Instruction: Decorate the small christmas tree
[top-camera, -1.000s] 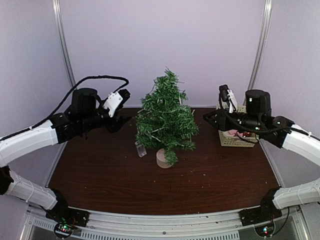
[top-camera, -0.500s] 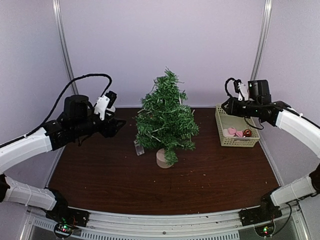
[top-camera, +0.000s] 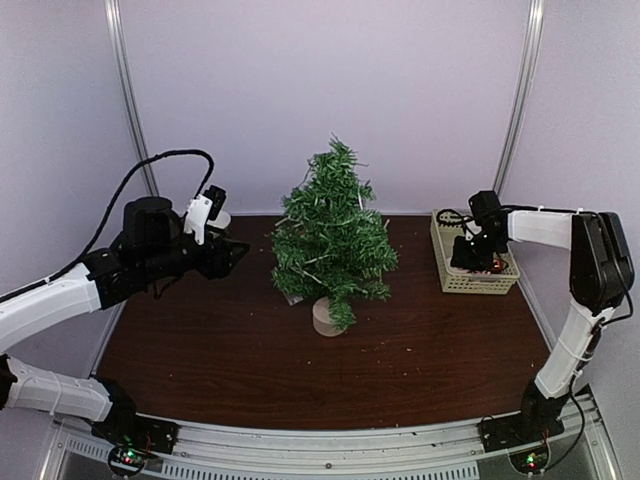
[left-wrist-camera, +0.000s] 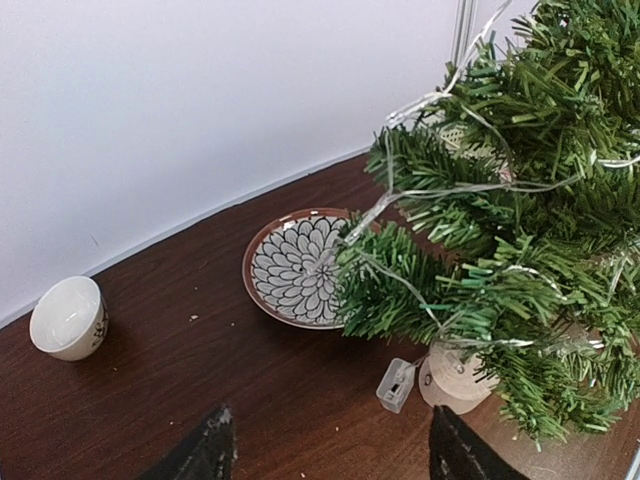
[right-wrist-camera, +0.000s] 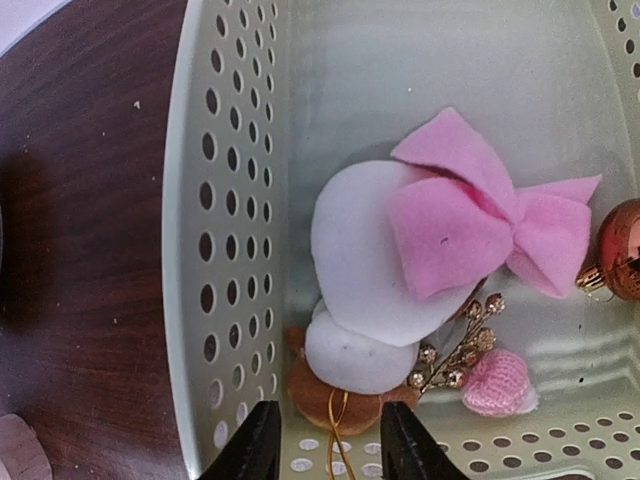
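Jaws being held empty: L gripper (left-wrist-camera: 335, 455) wide nr small christmas tree (left-wrist-camera: 540, 270), R gripper (right-wrist-camera: 322, 442) part-open over basket (right-wrist-camera: 215, 200); ornaments (right-wrist-camera: 470, 215) not yet hung.

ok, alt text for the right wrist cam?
Looking down into a pale green perforated basket holding a pink felt bow on a white disc, a pink knitted heart, a gold beaded sprig and a copper-red bauble. The right hand, open, hovers at the bottom edge over a brown ornament.

Soft even light, faint shadows, mostly sharp.
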